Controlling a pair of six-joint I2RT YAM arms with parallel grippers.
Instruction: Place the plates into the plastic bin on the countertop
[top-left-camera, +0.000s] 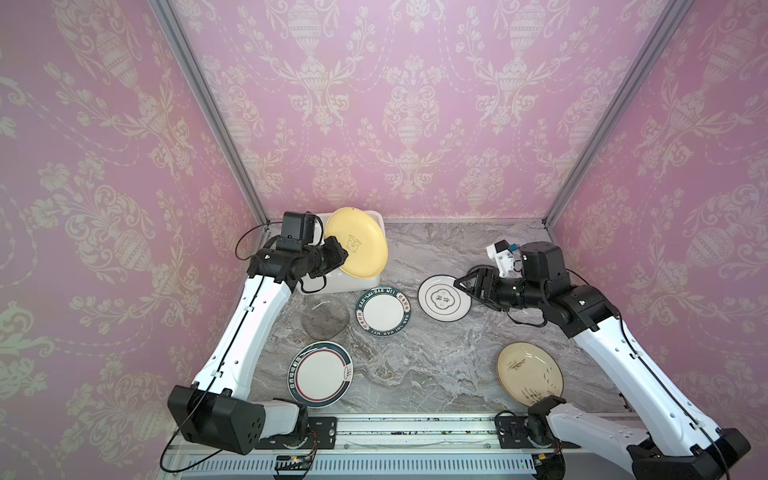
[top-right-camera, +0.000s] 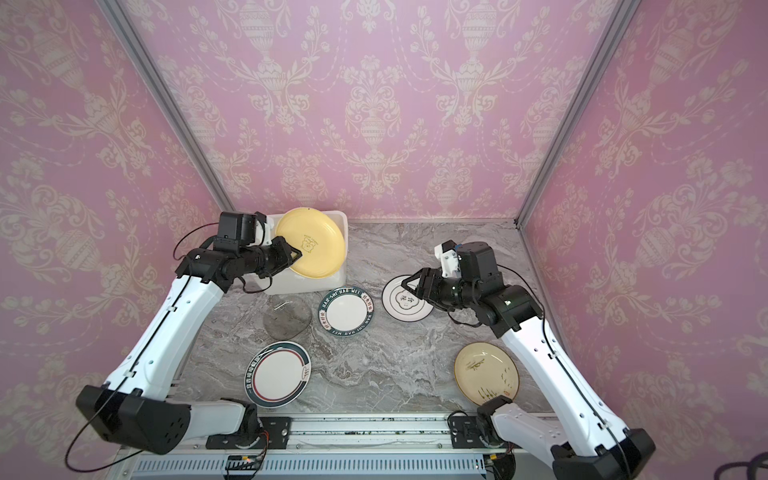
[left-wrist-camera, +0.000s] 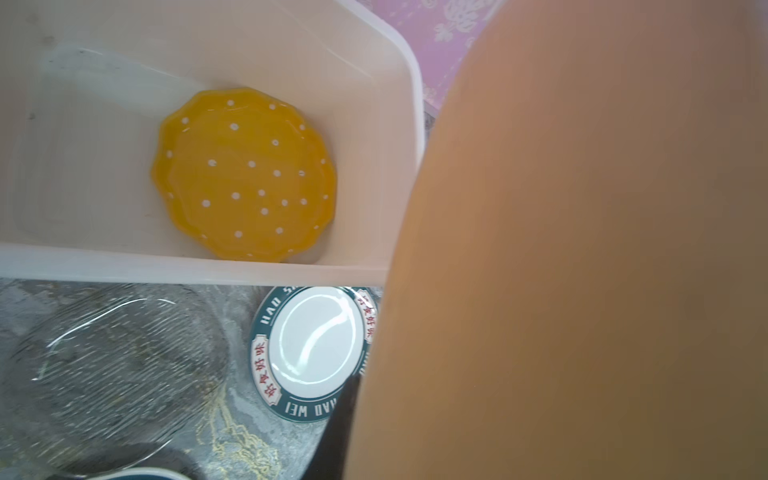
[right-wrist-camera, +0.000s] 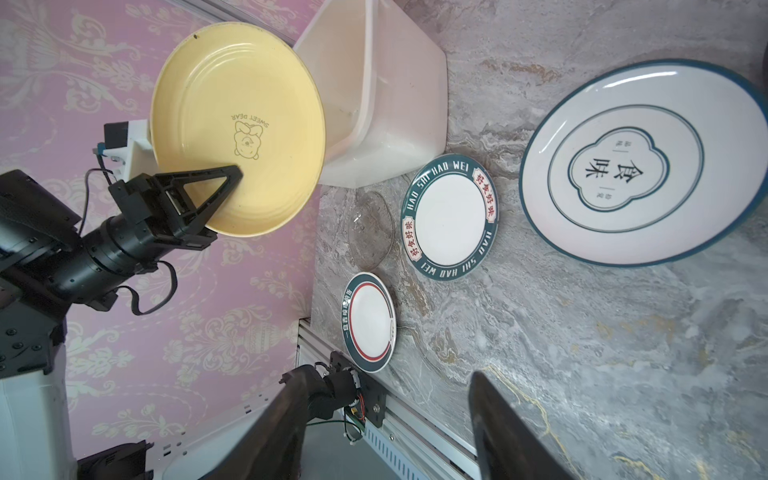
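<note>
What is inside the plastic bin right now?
A yellow white-dotted plate lies flat on the floor of the plastic bin. The plain yellow plate, held tilted over the rim by the left gripper, hides one end of the inside.

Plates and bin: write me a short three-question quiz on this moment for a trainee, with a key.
1. True or false: the left gripper is shut on the yellow bear plate.
2. What lies in the plastic bin? A) a dotted yellow plate B) a red mug C) nothing
3. How many plates lie flat on the countertop?
Key: 1 true. 2 A, on the bin's floor. 3 six: glass plate, HAO SHI HAO WEI plate, emblem plate, red-ringed plate, cream plate, dark-rimmed plate partly hidden behind the right gripper.
</note>
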